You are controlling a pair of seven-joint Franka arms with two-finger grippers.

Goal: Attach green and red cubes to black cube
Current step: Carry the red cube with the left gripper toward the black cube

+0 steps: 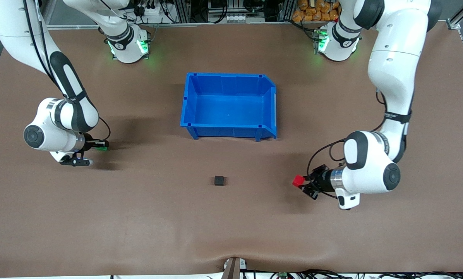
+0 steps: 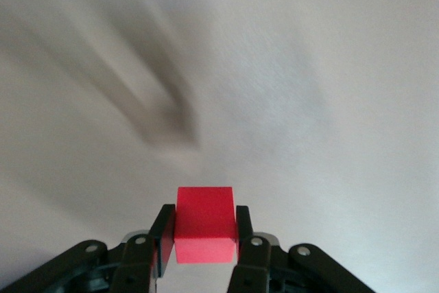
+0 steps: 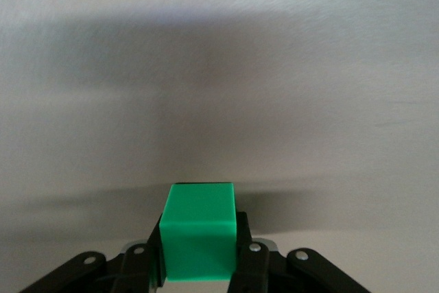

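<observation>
The black cube (image 1: 218, 180) sits on the brown table mat, nearer to the front camera than the blue bin. My left gripper (image 1: 302, 182) is shut on the red cube (image 1: 298, 180), held well above the mat toward the left arm's end, pointing at the black cube. In the left wrist view the red cube (image 2: 204, 224) sits between the fingers (image 2: 162, 235). My right gripper (image 1: 100, 146) is shut on the green cube (image 1: 103, 146) on the mat toward the right arm's end. In the right wrist view the green cube (image 3: 199, 231) fills the jaws.
The blue bin (image 1: 229, 105) stands open and empty at mid-table, farther from the front camera than the black cube. Bare mat lies between each gripper and the black cube.
</observation>
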